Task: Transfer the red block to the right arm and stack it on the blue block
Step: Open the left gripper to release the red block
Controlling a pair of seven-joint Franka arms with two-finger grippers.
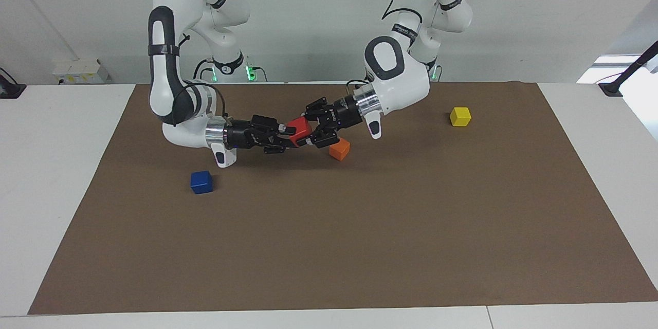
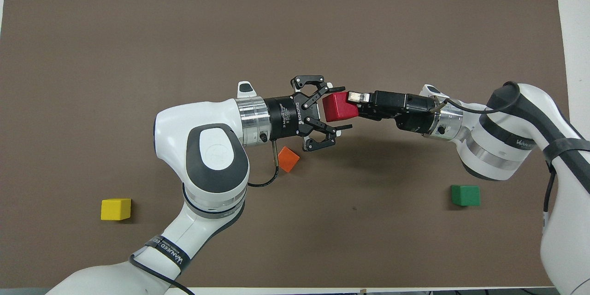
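Note:
The red block (image 1: pixel 299 127) hangs in the air between both grippers, over the brown mat near the orange block; it also shows in the overhead view (image 2: pixel 339 107). My right gripper (image 1: pixel 292 135) is shut on it from the right arm's end, and shows edge-on from above (image 2: pixel 357 103). My left gripper (image 1: pixel 309 126) has its jaws spread around the block's other end (image 2: pixel 341 108), fingers slightly apart from its faces. The blue block (image 1: pixel 201 182) sits on the mat under the right forearm's end, hidden in the overhead view.
An orange block (image 1: pixel 339 149) lies on the mat just below the left gripper. A yellow block (image 1: pixel 460 116) sits toward the left arm's end. A green block (image 2: pixel 465 195) lies near the right arm's base. The brown mat (image 1: pixel 360 247) covers the table.

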